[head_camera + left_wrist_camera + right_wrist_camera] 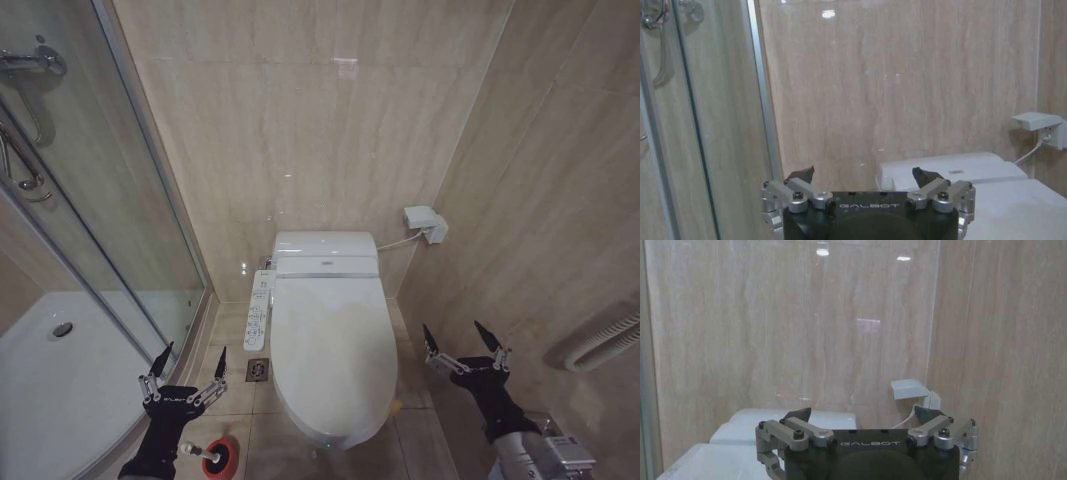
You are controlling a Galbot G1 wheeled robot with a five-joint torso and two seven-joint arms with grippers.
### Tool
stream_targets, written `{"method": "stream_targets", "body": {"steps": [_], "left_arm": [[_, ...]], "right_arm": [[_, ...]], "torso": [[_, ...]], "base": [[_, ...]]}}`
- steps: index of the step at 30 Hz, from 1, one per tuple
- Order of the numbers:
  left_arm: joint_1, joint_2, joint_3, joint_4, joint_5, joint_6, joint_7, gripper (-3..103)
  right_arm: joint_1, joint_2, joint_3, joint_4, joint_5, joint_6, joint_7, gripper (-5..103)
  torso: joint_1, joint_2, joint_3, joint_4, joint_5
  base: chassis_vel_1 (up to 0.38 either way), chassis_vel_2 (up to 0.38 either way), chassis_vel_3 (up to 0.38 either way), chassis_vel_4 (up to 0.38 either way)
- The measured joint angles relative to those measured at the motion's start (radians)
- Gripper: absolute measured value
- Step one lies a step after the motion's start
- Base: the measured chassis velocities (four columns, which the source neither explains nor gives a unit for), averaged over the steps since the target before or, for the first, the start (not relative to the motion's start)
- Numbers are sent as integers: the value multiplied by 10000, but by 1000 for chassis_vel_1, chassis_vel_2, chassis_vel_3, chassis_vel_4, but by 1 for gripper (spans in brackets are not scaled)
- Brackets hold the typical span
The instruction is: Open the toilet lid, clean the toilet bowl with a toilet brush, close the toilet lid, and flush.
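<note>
Black hands (pixel 867 176) — silver knuckles, "GALBOT" lettering

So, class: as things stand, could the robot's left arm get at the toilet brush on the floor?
Probably yes. The open left gripper hangs just above the toilet brush, which stands in its red holder between the shower tray and the toilet bowl, with nothing between them.

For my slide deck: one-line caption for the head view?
Both open grippers, left and right, flank the closed toilet lid; toilet brush on floor.
</note>
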Motion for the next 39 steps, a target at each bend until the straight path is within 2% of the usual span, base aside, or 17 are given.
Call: {"method": "stream_targets", "body": {"steps": [3, 16, 23, 39], "left_arm": [[1, 0, 1, 0, 0, 0, 0, 99], [0, 0, 0, 0, 0, 0, 0, 99], [1, 0, 0, 0, 0, 0, 0, 99], [0, 0, 0, 0, 0, 0, 0, 99]], "right_arm": [[-188, 260, -109, 203, -193, 98, -85, 100], [-482, 579, 46, 278, -230, 481, -128, 100], [-498, 585, 123, -16, -215, 730, -143, 100], [-560, 600, 180, -16, -126, 686, -136, 100]], "torso": [[0, 0, 0, 0, -1], [0, 0, 0, 0, 0], [0, 0, 0, 0, 1], [0, 0, 0, 0, 0]], "base": [[0, 0, 0, 0], [0, 0, 0, 0], [0, 0, 0, 0], [0, 0, 0, 0]]}}
